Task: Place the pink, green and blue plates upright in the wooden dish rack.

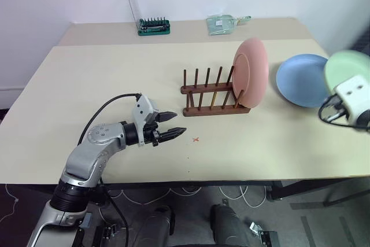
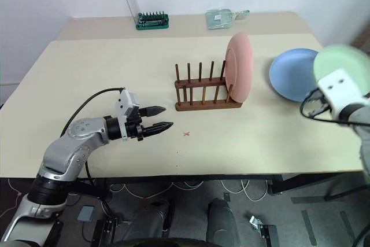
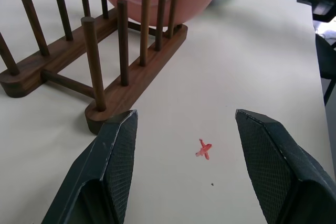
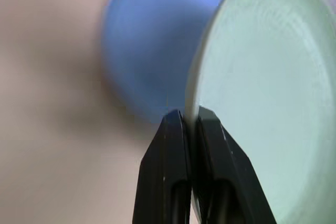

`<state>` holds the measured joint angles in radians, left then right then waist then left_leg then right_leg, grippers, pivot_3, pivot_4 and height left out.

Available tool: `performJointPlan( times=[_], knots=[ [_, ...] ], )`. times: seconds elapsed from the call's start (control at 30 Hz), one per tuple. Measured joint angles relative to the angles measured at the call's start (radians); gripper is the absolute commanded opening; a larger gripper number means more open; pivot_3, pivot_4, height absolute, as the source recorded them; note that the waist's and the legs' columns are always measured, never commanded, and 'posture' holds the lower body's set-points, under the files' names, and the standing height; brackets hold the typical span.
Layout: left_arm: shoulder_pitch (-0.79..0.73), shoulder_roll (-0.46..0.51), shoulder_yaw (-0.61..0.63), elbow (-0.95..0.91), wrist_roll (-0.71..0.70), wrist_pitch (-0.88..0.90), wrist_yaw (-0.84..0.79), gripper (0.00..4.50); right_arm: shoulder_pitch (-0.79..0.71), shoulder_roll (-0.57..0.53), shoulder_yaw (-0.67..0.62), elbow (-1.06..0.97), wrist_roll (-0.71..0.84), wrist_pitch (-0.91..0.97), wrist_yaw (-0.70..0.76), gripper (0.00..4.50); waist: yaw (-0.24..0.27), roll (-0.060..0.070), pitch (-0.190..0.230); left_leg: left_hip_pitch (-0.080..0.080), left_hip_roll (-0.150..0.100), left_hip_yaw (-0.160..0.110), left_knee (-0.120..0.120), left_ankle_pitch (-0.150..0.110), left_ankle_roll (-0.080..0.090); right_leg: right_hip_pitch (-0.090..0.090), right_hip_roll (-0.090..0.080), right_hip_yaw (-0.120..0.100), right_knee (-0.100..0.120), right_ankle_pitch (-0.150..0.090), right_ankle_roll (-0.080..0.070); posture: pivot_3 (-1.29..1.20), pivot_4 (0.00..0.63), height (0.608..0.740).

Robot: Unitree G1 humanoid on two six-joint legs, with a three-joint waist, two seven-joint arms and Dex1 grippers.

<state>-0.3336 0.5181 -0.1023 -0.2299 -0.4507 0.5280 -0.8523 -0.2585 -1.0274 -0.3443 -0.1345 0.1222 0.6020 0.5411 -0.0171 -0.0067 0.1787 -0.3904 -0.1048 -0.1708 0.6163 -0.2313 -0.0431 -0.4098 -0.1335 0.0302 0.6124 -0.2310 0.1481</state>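
Progress: pink plate (image 1: pixel 251 73) stands upright in the end slot of the wooden rack (image 1: pixel 209 93). Right tool (image 4: pixel 191 116), closed narrow on the rim of the green plate (image 1: pixel 347 70), holds it off the surface (image 1: pixel 104 85); blue plate (image 1: pixel 302 80) lies flat beside the rack. Left tool (image 1: pixel 174 124) hovers wide, empty. Empty slots remain; rack front is unobstructed.
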Motion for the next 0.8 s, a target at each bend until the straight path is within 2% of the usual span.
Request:
performJointPlan(
  times=[0.1,0.23,0.4,0.5,0.63,0.8],
  knots=[
    [-0.012,-0.007,-0.001,0.006,0.005,-0.01,-0.006,3.05,-0.152,0.028,-0.028,-0.064,0.09,-0.022,0.022,0.01,0.001,0.001,0.001,0.0,0.001,0.0,-0.001,0.0,0.0,0.0,0.001,0.0,0.0,0.0,0.0,0.0,0.15,0.74],
    [-0.027,-0.021,-0.005,0.019,0.007,-0.016,-0.013,3.05,-0.426,0.206,-0.043,-0.252,0.448,0.078,0.05,0.01,0.001,0.001,0.001,-0.001,0.002,-0.002,-0.001,0.0,0.0,-0.001,0.001,-0.001,0.0,0.0,0.0,0.0,0.15,0.74],
    [-0.022,-0.02,-0.002,0.023,0.011,-0.017,-0.013,3.05,-0.501,0.346,0.004,-0.37,0.843,0.241,0.025,0.01,0.017,-0.004,0.001,-0.002,0.001,-0.005,0.0,0.0,0.001,0.001,-0.001,-0.002,-0.001,0.0,0.0,0.0,0.15,0.74],
    [-0.018,-0.02,0.0,0.022,0.012,-0.019,-0.011,3.05,-0.501,0.402,0.062,-0.351,0.911,0.296,-0.04,0.01,0.021,-0.004,0.001,-0.001,0.0,-0.004,0.0,0.0,0.001,0.0,-0.001,-0.002,0.0,0.0,0.0,0.0,0.15,0.74],
    [-0.003,-0.02,0.004,0.013,0.012,-0.019,0.003,3.05,-0.501,0.495,0.086,-0.218,0.949,0.354,-0.167,0.01,0.02,-0.003,0.001,-0.001,0.0,-0.004,-0.001,0.0,0.0,-0.002,0.0,-0.002,0.0,0.0,-0.001,0.0,0.15,0.74],
    [0.02,-0.013,0.012,-0.002,0.011,-0.017,0.013,3.05,-0.499,0.525,0.066,-0.094,0.983,0.388,-0.245,0.01,0.02,-0.003,0.002,-0.002,0.0,-0.004,-0.002,0.0,0.0,-0.003,0.0,-0.002,0.001,0.0,-0.001,0.0,0.15,0.74]
  ],
)
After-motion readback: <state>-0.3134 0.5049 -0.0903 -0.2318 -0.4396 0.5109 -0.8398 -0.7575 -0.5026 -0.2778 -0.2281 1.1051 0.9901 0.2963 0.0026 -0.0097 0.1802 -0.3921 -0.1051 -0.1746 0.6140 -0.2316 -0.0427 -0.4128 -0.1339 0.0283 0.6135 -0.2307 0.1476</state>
